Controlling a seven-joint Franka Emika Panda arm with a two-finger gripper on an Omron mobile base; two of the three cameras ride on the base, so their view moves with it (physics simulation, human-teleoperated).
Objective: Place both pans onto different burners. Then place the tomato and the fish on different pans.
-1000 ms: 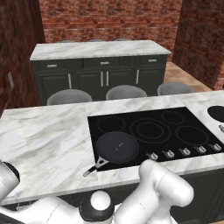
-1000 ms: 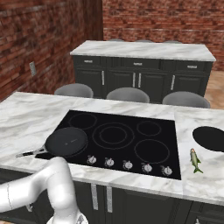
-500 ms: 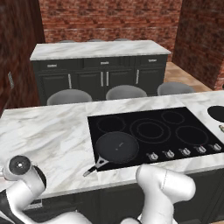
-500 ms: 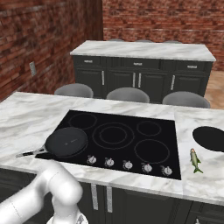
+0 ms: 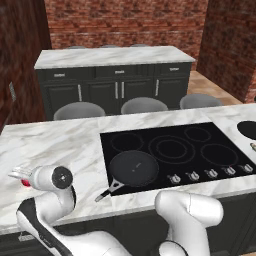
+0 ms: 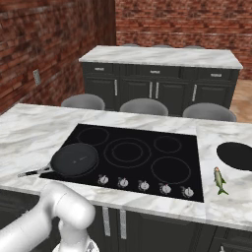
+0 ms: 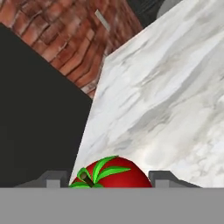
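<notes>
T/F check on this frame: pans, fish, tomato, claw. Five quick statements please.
1. One pan sits on the front-left burner of the cooktop. True.
2. The other pan is also on a burner. False: it lies on the marble counter, right of the cooktop.
3. The fish lies in a pan. False: it is on the counter, just in front of the second pan.
4. The tomato sits between the fingers of the claw. True.
5. The tomato is over the cooktop. False: it is at the counter's far left end.
</notes>
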